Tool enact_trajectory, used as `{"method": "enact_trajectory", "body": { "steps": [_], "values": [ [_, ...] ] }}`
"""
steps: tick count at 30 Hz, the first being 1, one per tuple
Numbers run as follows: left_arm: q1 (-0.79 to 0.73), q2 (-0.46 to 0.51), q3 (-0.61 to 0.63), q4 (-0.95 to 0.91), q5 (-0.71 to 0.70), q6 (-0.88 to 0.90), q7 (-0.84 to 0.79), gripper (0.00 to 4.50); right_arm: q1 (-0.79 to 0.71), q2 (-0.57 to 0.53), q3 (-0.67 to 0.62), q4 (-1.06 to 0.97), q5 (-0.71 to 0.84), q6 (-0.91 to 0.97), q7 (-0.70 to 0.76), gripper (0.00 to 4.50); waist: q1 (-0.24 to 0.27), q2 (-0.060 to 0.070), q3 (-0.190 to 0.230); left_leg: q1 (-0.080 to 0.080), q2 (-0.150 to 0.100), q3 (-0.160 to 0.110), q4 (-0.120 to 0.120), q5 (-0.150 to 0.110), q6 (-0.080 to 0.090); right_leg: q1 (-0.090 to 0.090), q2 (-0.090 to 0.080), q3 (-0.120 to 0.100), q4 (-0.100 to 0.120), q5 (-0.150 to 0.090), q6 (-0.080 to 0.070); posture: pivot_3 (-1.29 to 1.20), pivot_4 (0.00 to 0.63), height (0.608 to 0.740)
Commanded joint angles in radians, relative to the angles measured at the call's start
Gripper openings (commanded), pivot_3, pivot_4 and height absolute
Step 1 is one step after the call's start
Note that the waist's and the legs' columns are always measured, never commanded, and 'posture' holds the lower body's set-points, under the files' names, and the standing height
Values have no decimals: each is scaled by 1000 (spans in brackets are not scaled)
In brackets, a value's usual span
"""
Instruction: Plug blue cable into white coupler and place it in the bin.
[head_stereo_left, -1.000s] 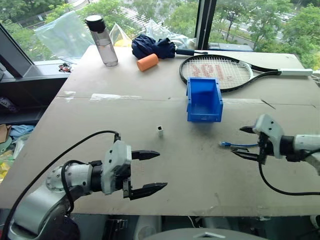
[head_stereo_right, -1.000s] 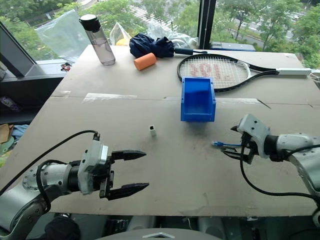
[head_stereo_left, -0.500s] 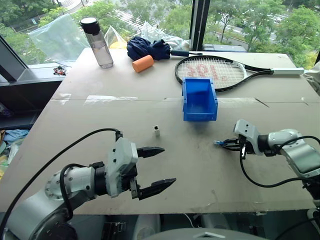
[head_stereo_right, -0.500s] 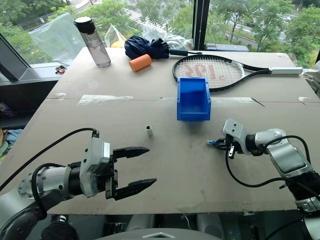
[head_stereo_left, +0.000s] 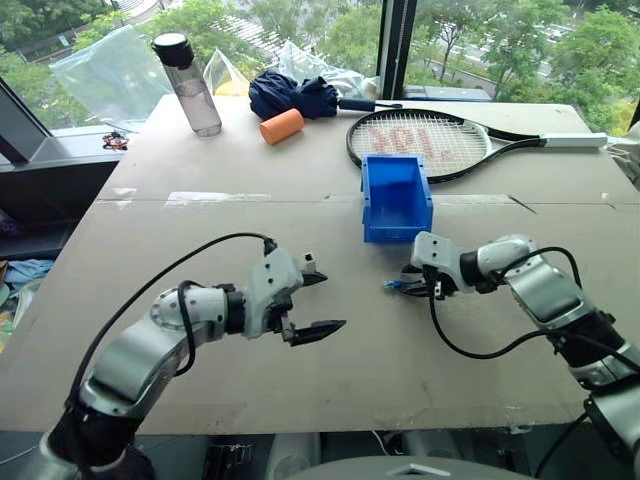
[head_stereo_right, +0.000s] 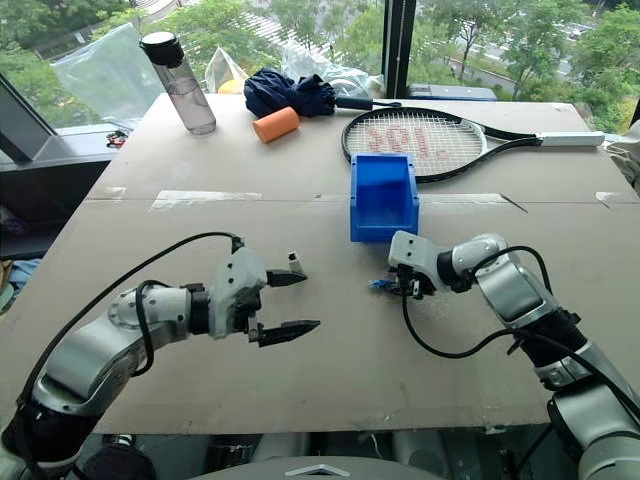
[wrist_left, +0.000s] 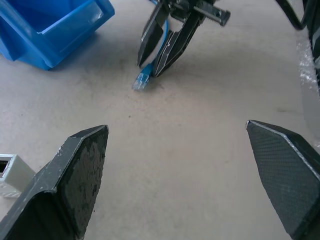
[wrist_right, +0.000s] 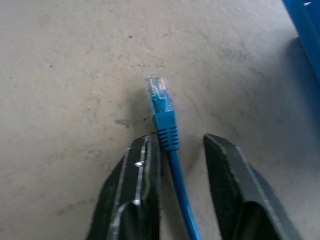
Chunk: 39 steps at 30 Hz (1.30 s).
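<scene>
The right gripper, nearly closed, holds the blue cable just before the bin. The left gripper gapes empty beside the white coupler.

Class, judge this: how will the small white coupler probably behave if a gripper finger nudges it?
The white coupler looks tiny and standing upright, so it would probably tip. Its flat-sided block shape suggests sliding rather than rolling. It is likely very light.

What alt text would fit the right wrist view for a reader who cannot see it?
A blue cable runs up between the right claw's two black fingers, its clear plug pointing away over the scuffed grey table. The fingers stand slightly apart on either side of the cable. A corner of the blue bin shows nearby.
</scene>
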Motion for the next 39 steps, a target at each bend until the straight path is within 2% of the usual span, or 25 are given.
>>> {"method": "enact_trajectory", "body": {
  "steps": [1, 4, 8, 11, 16, 19, 23, 28, 29, 32, 34, 37, 39],
  "values": [
    [-91, -54, -80, 81, 81, -62, -44, 4500, 143, -58, -176, -199, 164, 28, 43, 3121, 20, 0, 0, 0, 0, 0, 0, 0, 0, 0, 0, 0, 0, 0, 0, 0, 150, 740],
    [-175, -128, -143, 162, 120, -100, -82, 4500, 378, -93, -397, -397, 311, 50, 24, 3121, 45, 2, 1, -4, -2, -3, 1, 0, 0, 0, -3, -4, -1, 0, 1, 0, 150, 740],
    [-262, -226, -208, 284, 195, -144, -92, 4500, 739, -32, -608, -571, 339, -54, -65, 3121, 42, 0, -1, -6, -4, -4, 7, -2, 3, 2, -4, -4, -1, 0, 1, 0, 150, 740],
    [-329, -295, -245, 388, 251, -170, -91, 4500, 947, 49, -686, -679, 314, -122, -153, 3121, 33, 2, -1, -4, -4, -6, 8, -2, 3, 4, -4, -5, 0, -1, 2, 0, 150, 740],
    [-438, -414, -314, 595, 360, -206, -77, 4500, 1125, 156, -708, -810, 293, -140, -296, 3121, 19, 3, -2, -1, -4, -9, 9, -2, 3, 5, -1, -3, 1, -3, 7, 0, 150, 740],
    [-461, -432, -363, 670, 412, -261, -109, 4239, 1155, 187, -660, -852, 279, -133, -350, 3232, 13, 4, -2, -1, -4, -11, 9, -2, 3, 5, 0, -3, 1, -3, 7, 0, 150, 740],
    [-465, -428, -369, 711, 439, -288, -159, 2693, 1171, 194, -609, -872, 258, -139, -392, 3287, 15, 4, -3, -3, -5, -13, 7, -2, 3, 4, 0, -5, 1, -1, 2, 0, 150, 740],
    [-451, -427, -349, 708, 435, -287, -191, 328, 1187, 189, -587, -869, 256, -153, -418, 3287, 15, 4, -3, -3, -5, -13, 7, -2, 3, 4, 0, -5, 0, -1, 2, 0, 150, 740],
    [-443, -426, -342, 701, 431, -291, -197, 60, 1189, 188, -585, -868, 259, -154, -421, 3287, 15, 4, -3, -3, -5, -13, 7, -2, 3, 4, 0, -5, 0, -1, 2, 0, 150, 740],
    [-413, -444, -267, 640, 335, -200, -213, 60, 1167, 199, -562, -867, 292, -117, -447, 3287, 13, 4, -3, -2, -4, -13, 7, -2, 3, 4, 0, -5, 0, -1, 2, 0, 150, 740],
    [-417, -476, -152, 563, 148, 43, -220, 60, 1112, 247, -546, -865, 413, -15, -504, 3287, 12, 4, -3, -3, -4, -13, 7, -2, 3, 4, 0, -5, 1, -1, 2, 0, 150, 740],
    [-453, -454, 21, 432, -194, 469, -258, 60, 969, 365, -542, -836, 715, 112, -632, 3287, 9, 3, 0, -6, -2, -16, 9, -2, 3, 2, 0, -8, 2, -1, 2, 0, 150, 740],
    [-461, -437, 68, 384, -286, 586, -245, 60, 883, 397, -545, -821, 827, 156, -690, 3287, 8, 4, -1, -6, -2, -17, 9, -2, 3, 2, 0, -9, 2, -1, 2, 0, 150, 740]
  ]
}}
